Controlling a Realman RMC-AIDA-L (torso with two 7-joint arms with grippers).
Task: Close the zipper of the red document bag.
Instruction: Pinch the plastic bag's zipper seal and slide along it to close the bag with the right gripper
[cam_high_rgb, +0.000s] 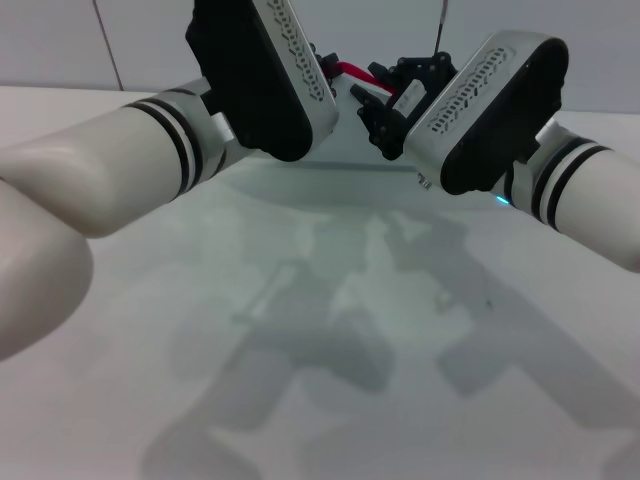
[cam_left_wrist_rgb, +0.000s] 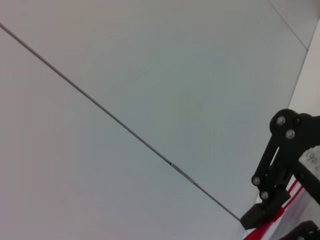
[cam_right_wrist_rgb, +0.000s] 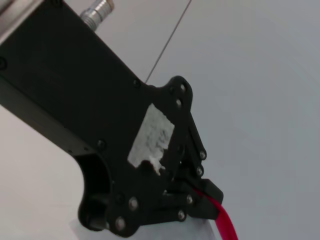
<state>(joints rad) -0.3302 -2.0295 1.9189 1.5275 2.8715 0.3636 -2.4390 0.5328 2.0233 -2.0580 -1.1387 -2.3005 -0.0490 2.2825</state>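
The zipper (cam_high_rgb: 347, 71) shows in the head view only as a short red strip at the far side of the table (cam_high_rgb: 330, 330), between the two wrists, most of it hidden behind the arms. The red document bag (cam_high_rgb: 330, 180) lies flat on the table beneath both arms, a pale translucent sheet whose near edge curves just below the wrists; its far edge, where the zipper runs, sits under the grippers.

The left gripper (cam_right_wrist_rgb: 200, 197) is seen closely from the right wrist view: its black fingers (cam_right_wrist_rgb: 207, 192) are pinched together on the red strip (cam_right_wrist_rgb: 225, 222), which trails out from between the tips. The jaws stand narrow, clamped on the zipper.

The right gripper (cam_left_wrist_rgb: 270, 210) appears at the edge of the left wrist view: one black finger (cam_left_wrist_rgb: 262, 215) presses down on the red strip (cam_left_wrist_rgb: 260, 231) where it meets the bag's pale sheet. Its second finger is only partly in frame, but those jaws are partly open; I cannot tell whether they grip the strip or merely touch it.

In the head view the two grippers sit near each other over the bag's far edge, left (cam_high_rgb: 325, 60) and right (cam_high_rgb: 385, 115).
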